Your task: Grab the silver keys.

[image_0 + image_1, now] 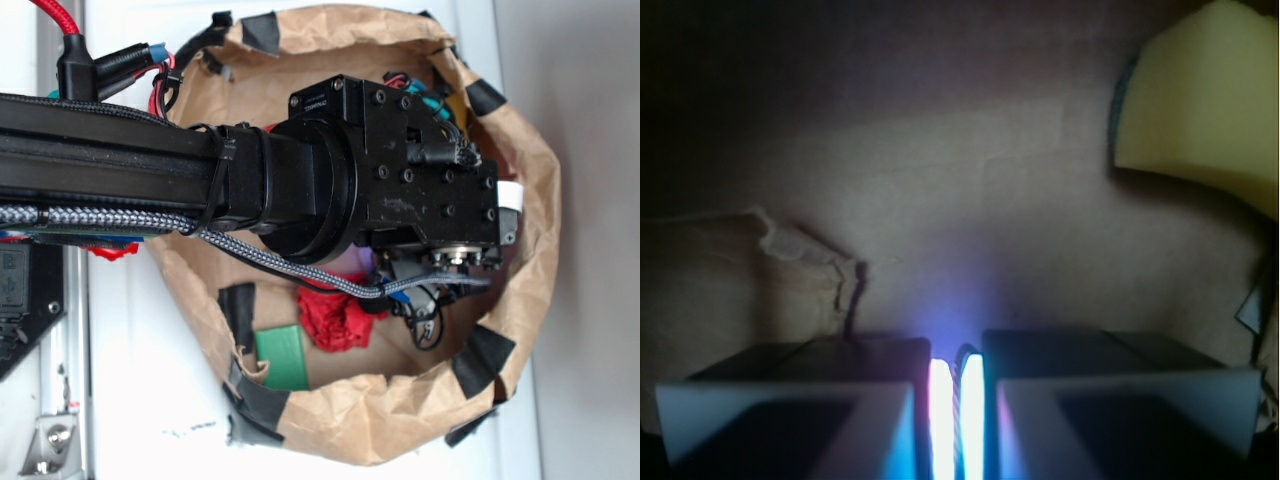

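In the wrist view my gripper [956, 400] is nearly shut, with only a narrow gap between its two glowing pads. A thin twisted wire [959, 425] is pinched in that gap; the keys themselves are hidden there. In the exterior view the gripper [410, 290] points down into a brown paper bag. The silver keys [428, 322] show as small metal pieces on a thin wire ring right at its fingertips, above the bag floor. The arm hides most of the bag's middle.
The brown paper bag [540, 200] has rolled walls patched with black tape. A red paper ball [335, 320] lies just left of the keys, and a flat green block [282, 358] beyond it. A yellow object [1200, 100] lies ahead on the right and also shows in the exterior view [455, 105].
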You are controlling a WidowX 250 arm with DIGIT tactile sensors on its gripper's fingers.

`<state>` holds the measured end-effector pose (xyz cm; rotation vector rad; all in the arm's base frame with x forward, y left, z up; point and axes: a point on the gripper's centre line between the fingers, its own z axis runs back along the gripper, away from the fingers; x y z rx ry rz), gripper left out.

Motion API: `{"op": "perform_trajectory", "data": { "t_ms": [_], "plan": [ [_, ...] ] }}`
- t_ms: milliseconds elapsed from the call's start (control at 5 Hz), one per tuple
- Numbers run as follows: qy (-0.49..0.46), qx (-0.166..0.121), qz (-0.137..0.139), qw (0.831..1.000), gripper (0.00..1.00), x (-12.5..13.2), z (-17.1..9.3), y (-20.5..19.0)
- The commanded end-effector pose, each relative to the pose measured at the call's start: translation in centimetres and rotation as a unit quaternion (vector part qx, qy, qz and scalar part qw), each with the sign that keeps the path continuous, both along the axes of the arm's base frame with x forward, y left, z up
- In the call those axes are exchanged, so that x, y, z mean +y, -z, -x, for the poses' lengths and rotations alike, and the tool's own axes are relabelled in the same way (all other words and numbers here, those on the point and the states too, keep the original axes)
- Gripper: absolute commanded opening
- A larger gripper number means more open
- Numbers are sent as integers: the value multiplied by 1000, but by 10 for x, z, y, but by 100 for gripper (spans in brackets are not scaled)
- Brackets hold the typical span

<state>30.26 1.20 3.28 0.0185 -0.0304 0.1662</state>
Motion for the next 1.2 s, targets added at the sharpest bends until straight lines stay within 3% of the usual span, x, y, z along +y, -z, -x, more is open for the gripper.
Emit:
{"op": "perform_trajectory", "data": {
  "t_ms": [0,200,400,600,800,1000],
  "plan": [
    [12,-35,-5,999,0,-4,-5,-20],
    [1,-51,-22,998,0,2,-6,-31],
    [-27,-119,43,992,0,23,6,-81],
    [-16,-159,128,979,0,49,25,-126],
    [8,-142,96,985,0,41,31,-126],
    [-3,-94,56,994,0,35,30,-120]
  ]
}}
